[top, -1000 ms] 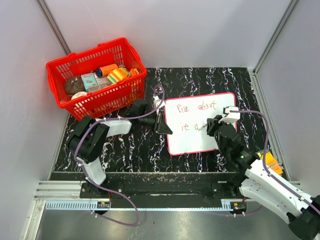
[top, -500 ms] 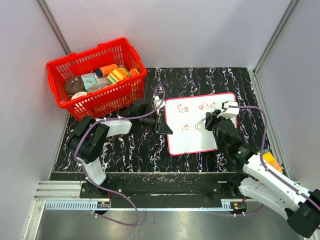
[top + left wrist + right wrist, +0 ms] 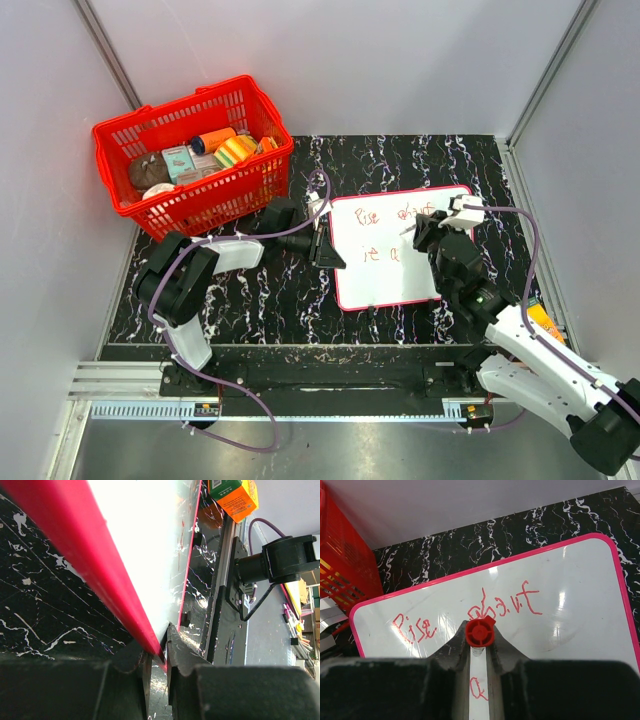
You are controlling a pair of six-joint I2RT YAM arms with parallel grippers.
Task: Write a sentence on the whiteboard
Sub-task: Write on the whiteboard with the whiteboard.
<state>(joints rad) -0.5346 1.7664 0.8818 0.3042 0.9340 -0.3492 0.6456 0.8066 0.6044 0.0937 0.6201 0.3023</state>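
Observation:
The whiteboard (image 3: 390, 275) is propped up at a tilt on the black marbled table (image 3: 250, 300), white with a pink rim. The sentence (image 3: 395, 214) is in thin red marker, an upper line and a short lower line (image 3: 378, 254). My left gripper (image 3: 326, 246) is shut on the board's left edge; in the left wrist view the pink rim (image 3: 100, 570) runs down into my left gripper (image 3: 156, 656). My right gripper (image 3: 420, 229) is shut on a red marker (image 3: 480, 632), seen end-on over the whiteboard (image 3: 570, 595), just below the upper line. Its tip is hidden.
A red basket (image 3: 190, 150) full of small items stands at the back left, near the left arm. An orange box (image 3: 541, 322) lies at the table's right edge beside the right arm, also seen as the orange box (image 3: 235, 497). Grey walls close in the table on three sides.
My right gripper has carried the marker away from the lower line toward the upper line, further from the arm's base. The left gripper and the whiteboard have not moved.

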